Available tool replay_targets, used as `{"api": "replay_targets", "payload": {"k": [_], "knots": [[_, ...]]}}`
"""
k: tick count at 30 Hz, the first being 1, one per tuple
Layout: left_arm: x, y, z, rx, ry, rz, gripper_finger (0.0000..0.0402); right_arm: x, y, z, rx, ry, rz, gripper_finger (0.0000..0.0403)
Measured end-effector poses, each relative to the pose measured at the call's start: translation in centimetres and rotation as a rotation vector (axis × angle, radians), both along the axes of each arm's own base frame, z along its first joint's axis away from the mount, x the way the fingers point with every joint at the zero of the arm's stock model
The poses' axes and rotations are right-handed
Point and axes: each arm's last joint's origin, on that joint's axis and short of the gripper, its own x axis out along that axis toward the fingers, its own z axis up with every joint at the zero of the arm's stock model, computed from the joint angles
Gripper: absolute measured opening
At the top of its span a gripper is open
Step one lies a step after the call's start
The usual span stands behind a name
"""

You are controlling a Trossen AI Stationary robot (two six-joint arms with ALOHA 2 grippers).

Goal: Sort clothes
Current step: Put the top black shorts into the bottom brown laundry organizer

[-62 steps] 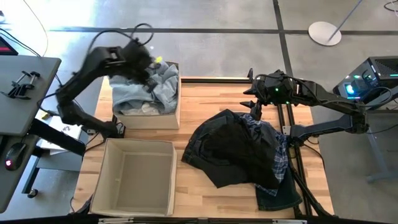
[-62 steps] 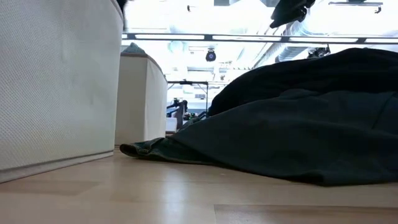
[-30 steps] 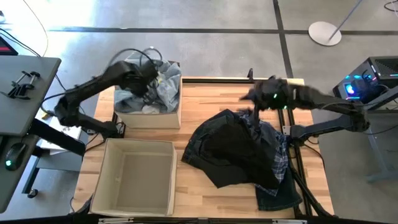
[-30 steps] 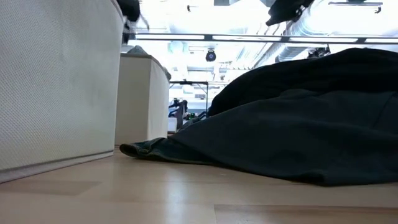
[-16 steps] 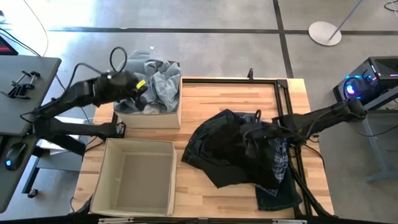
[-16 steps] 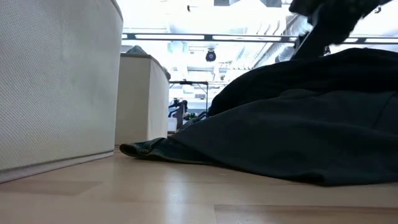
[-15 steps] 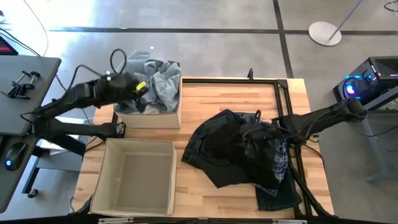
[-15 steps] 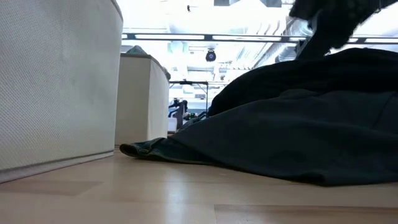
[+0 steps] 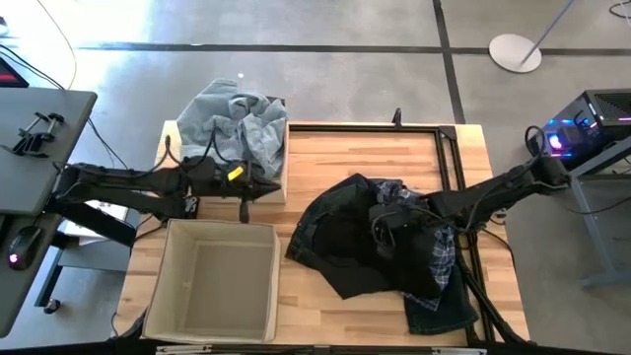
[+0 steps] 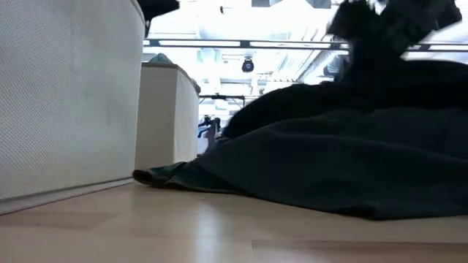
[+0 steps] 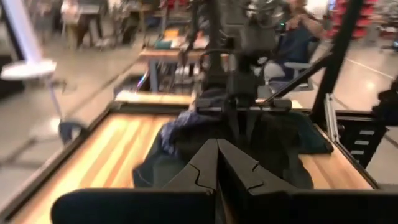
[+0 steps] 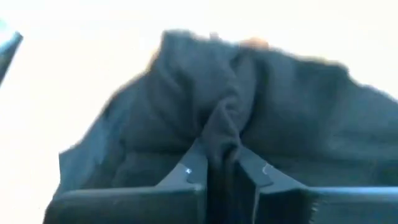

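Observation:
The clothes lie in two places. A dark pile sits on the table's right half: a black garment [image 9: 345, 247] on top, navy-white plaid [image 9: 444, 251] and dark denim [image 9: 439, 311] beneath. Pale blue and grey garments [image 9: 237, 123] fill the far beige bin [image 9: 281, 182]. My right gripper [image 9: 380, 229] is down on the pile, shut on the black garment [image 12: 186, 93]. My left gripper [image 9: 266, 187] hovers shut and holding nothing at the far bin's near right corner, pointing toward the pile [image 11: 249, 143]. My right gripper pinches a raised fold of the black garment [image 12: 222, 134] between its two fingers, near the middle of the pile's top. The fingers [image 12: 186, 171] come from the table's right side, slanting down. The rest of the garment lies slack on the pile and the table.
A second beige bin [image 9: 168, 296] stands at the near left, nothing showing inside it. A black frame rail [image 9: 449, 168] runs along the table's far and right sides beside the pile. Bare wood [image 9: 335, 158] lies between the far bin and the pile.
My right gripper has dropped from above the table's far side onto the pile and gone toward the near side, gathering the black garment; the pile's left edge has slid a little leftward. My left gripper has moved from above the far bin toward the near side and sunk beside its corner.

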Motion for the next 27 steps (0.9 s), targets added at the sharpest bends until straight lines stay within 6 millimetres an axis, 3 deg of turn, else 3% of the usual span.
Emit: {"api": "replay_targets", "payload": {"k": [8,12,15,19,22,27], "knots": [[2.6,-2.2,-1.2,0.267,-0.024,-0.163,0.0000,3.3,0.2,10.6,-0.366,-0.496,0.034,0.0024],[4.1,-2.7,-0.7,0.279,-0.179,-0.178,0.0006,3.4,-0.1,13.5,-0.546,-0.620,-0.091,0.0007],[4.8,-3.1,-0.2,0.287,-0.304,-0.214,0.0026,3.4,-0.8,13.8,-0.609,-0.601,-0.217,0.0012],[5.3,-3.1,0.3,0.319,-0.436,-0.187,0.0071,3.5,-1.6,12.7,-0.560,-0.503,-0.268,0.0015],[6.0,-2.6,-0.2,0.328,-0.429,-0.084,0.0111,3.9,-1.5,11.5,-0.462,-0.473,-0.254,0.0012],[7.7,-2.5,-2.2,0.331,-0.395,-0.061,0.0169,5.8,-1.5,9.8,-0.387,-0.508,-0.164,0.0011]]}}
